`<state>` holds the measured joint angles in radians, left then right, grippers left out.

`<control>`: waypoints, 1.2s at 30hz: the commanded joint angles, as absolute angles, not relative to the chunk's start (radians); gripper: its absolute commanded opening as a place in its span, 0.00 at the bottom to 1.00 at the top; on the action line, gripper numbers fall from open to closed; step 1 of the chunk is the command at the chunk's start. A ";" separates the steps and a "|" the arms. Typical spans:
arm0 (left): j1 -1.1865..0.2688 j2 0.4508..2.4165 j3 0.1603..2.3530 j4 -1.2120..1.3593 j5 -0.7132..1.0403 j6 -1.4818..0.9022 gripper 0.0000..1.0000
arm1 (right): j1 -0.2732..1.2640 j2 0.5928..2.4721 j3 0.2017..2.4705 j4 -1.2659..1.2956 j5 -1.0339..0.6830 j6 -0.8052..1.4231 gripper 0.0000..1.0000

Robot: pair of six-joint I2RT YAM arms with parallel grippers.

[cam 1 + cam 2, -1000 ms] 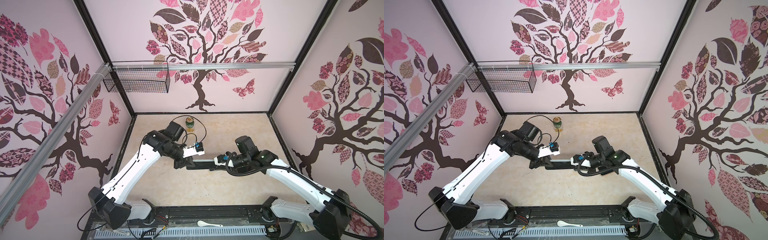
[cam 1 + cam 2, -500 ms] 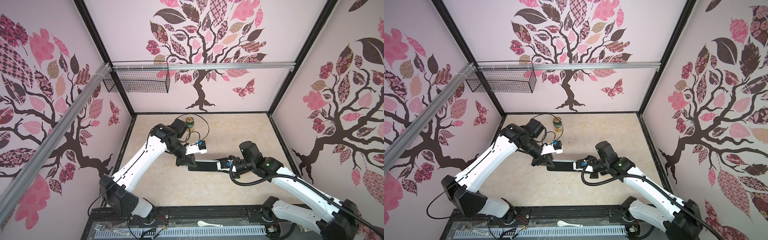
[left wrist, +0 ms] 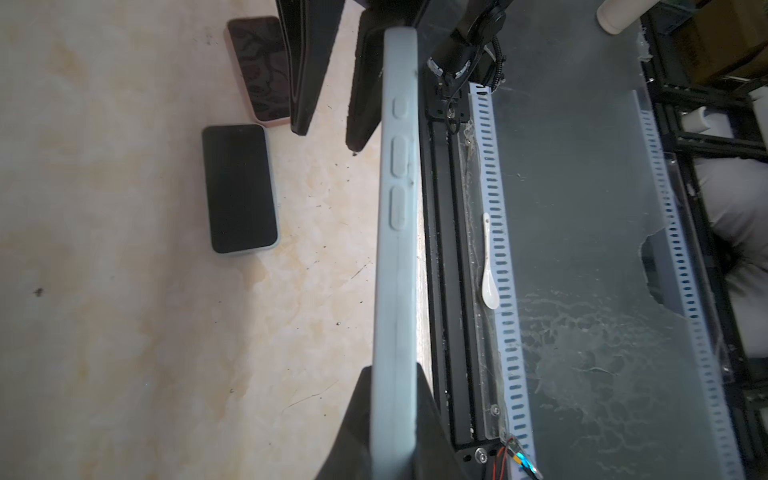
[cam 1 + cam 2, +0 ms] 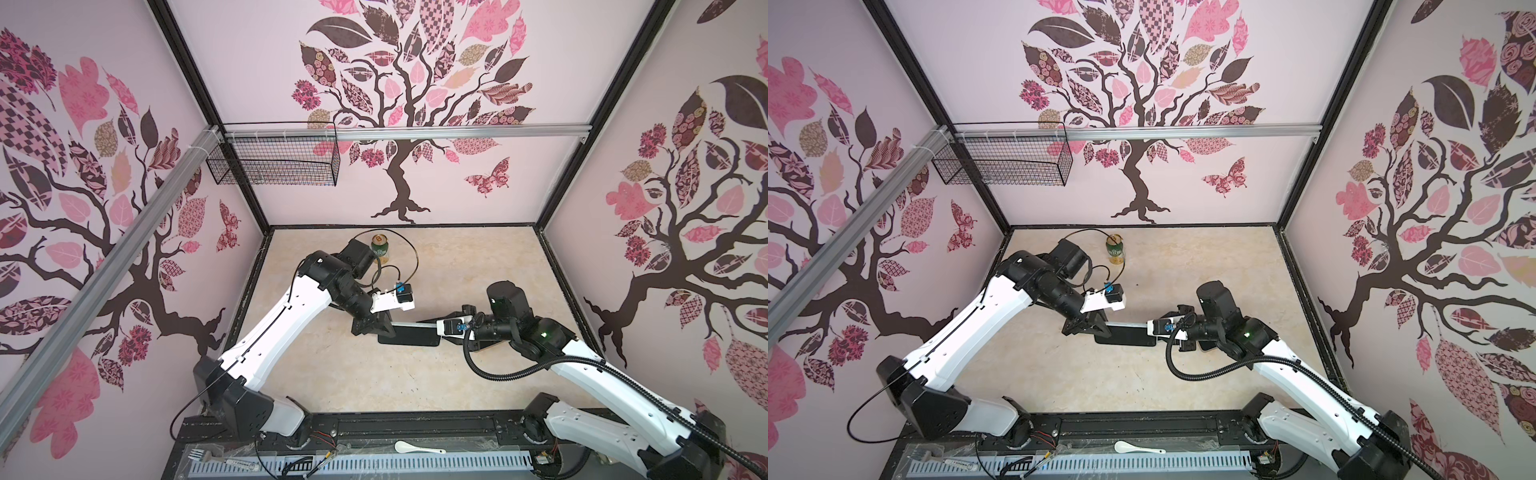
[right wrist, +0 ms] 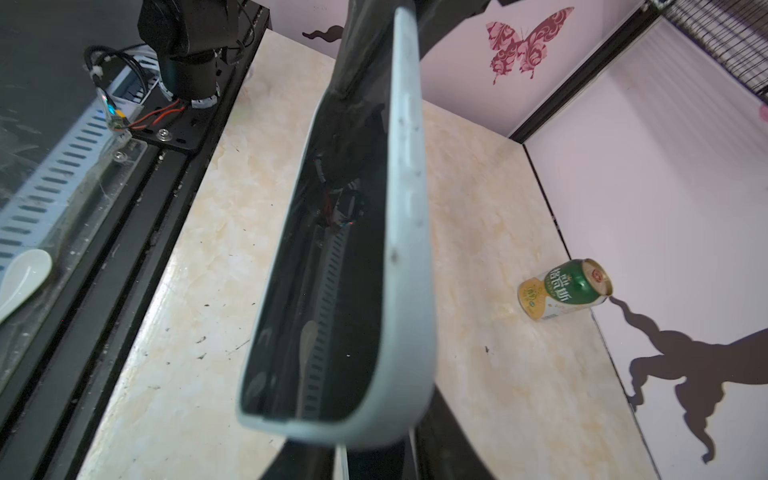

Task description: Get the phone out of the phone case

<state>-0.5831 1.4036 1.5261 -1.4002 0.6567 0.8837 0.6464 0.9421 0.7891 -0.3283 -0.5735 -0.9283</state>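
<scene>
A phone (image 5: pixel 332 257) with a dark screen sits inside a pale blue-grey phone case (image 3: pixel 397 232). It hangs edge-up above the table and shows as a dark screen with a thin grey edge (image 4: pixel 413 323) (image 4: pixel 1127 323) in both top views. My left gripper (image 3: pixel 392 370) (image 4: pixel 384 326) is shut on one end of the case. The right gripper (image 5: pixel 361 444) (image 4: pixel 441 328) is at the other end. Its fingers (image 3: pixel 307 83) stand apart, open, and the case's rounded end hangs just in front of them, not pinched.
Two more phones lie flat on the table below, one in a pale case (image 3: pixel 240 187) and one in a pink case (image 3: pixel 259 66). A green can (image 4: pixel 380 249) (image 5: pixel 565 289) stands at the back. A white spoon (image 4: pixel 417 447) rests on the front rail and a wire basket (image 4: pixel 274 160) hangs at the back left.
Both grippers and the phone between them have shifted slightly to the right. The left arm's elbow has swung toward the back wall.
</scene>
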 commanded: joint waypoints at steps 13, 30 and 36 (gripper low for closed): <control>-0.578 1.279 1.441 -1.170 0.594 0.842 0.00 | 0.658 0.998 0.835 -0.355 -0.746 -0.831 0.47; -0.579 1.306 1.466 -1.207 0.607 0.846 0.00 | 0.658 1.018 0.848 -0.332 -0.779 -0.843 0.31; -0.579 1.309 1.466 -1.209 0.610 0.847 0.00 | 0.657 1.022 0.849 -0.335 -0.781 -0.845 0.21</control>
